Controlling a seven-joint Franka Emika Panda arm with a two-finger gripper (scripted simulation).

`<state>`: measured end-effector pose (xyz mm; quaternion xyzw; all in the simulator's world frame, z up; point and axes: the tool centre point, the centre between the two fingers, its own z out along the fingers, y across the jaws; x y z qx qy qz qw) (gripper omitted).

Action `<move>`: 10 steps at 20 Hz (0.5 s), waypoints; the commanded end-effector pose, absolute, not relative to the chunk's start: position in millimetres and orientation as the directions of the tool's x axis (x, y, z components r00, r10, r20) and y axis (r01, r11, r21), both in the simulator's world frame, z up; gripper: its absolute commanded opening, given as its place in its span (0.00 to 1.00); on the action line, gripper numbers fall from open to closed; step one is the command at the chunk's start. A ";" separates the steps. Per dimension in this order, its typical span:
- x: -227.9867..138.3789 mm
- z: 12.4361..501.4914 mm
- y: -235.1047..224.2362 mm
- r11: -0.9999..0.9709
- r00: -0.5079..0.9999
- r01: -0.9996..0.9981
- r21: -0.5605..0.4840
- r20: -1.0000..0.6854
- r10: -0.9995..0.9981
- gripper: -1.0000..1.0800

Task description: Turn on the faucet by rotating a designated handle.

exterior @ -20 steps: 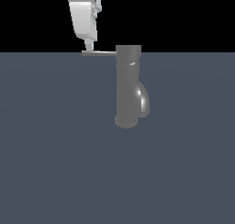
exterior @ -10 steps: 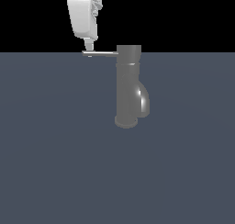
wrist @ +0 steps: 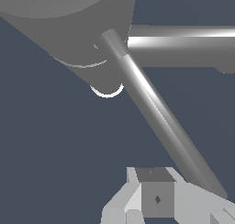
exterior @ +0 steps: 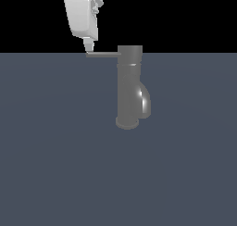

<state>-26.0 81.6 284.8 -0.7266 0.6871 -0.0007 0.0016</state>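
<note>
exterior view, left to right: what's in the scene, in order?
gripper at the bar's tip → handle → faucet upright body → spout bulging on the exterior view's right.

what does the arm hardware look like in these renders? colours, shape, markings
The white, glossy, boxy end effector tapers to a narrow pale-grey fingertip. In the wrist view its fingers are blocky, faceted light-grey pieces around a darker grey square block bearing a small diamond mark. No cables or labels show.

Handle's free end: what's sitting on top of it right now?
The gripper hangs over the far tip of the handle, fingertip at the bar. Whether it actually touches, or is open or shut, cannot be told. The faucet stands apart from it.
</note>
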 end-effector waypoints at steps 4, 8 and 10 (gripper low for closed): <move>-33.2 284.9 78.5 -0.056 0.056 -0.998 -0.003 -0.001 -0.998 0.00; -42.0 284.8 67.9 -0.056 0.056 -0.998 -0.003 -0.001 -0.998 0.00; -46.6 284.9 62.4 -0.056 0.056 -0.998 -0.003 -0.001 -0.998 0.00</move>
